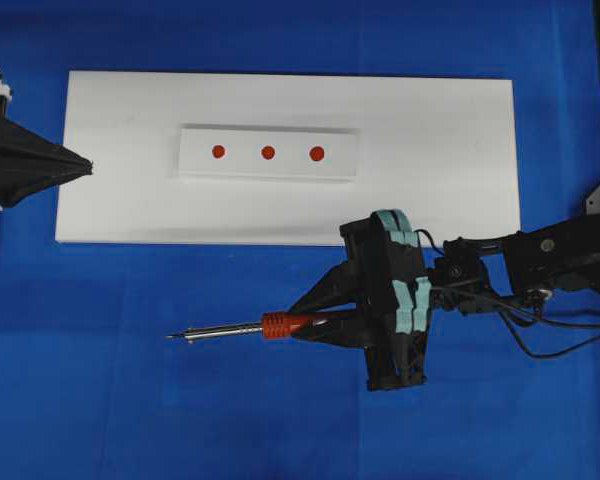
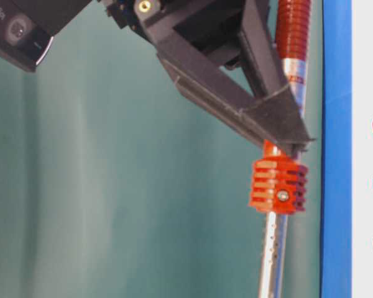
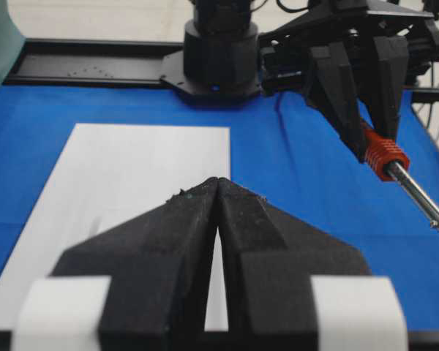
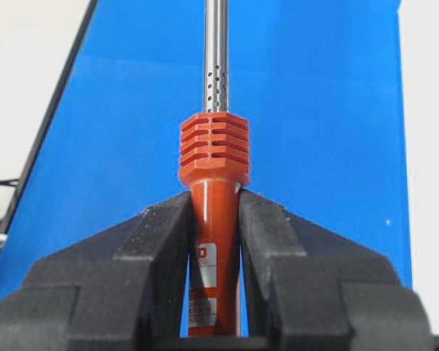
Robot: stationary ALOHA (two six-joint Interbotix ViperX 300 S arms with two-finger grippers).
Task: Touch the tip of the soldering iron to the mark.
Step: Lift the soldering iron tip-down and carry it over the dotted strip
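Three red round marks [image 1: 268, 152] sat in a row on a small white raised strip [image 1: 195, 160], itself lying on the wide white rectangular board [image 1: 120, 200] that I took as my landmark on the blue cloth [image 1: 80, 350].

From the overhead view I saw my right gripper [image 1: 320, 322] off the board's near long edge, over the cloth, its black arm stretched in from the right and the wrist lying roughly level, fingers pointing left, parallel to that edge. Its black triangular fingers [image 4: 161, 241] were pinched on the orange-red handle of the slim soldering iron [image 1: 275, 326], just behind the ribbed orange collar [image 4: 214, 146]; my right wrist camera showed the handle squeezed between both pads. The thin silver shaft [image 1: 220, 332] ran on leftward from the collar, its tip over bare cloth, beside the board and not over it, well apart from the marks. I could not tell how high above the cloth the iron hung.

My left gripper [image 1: 88, 165] lay at the board's left short edge, its tips just over that edge, pointing along the board toward the strip. Its two black fingers [image 3: 190, 241] were pressed together, nothing between them, as the left wrist camera showed.
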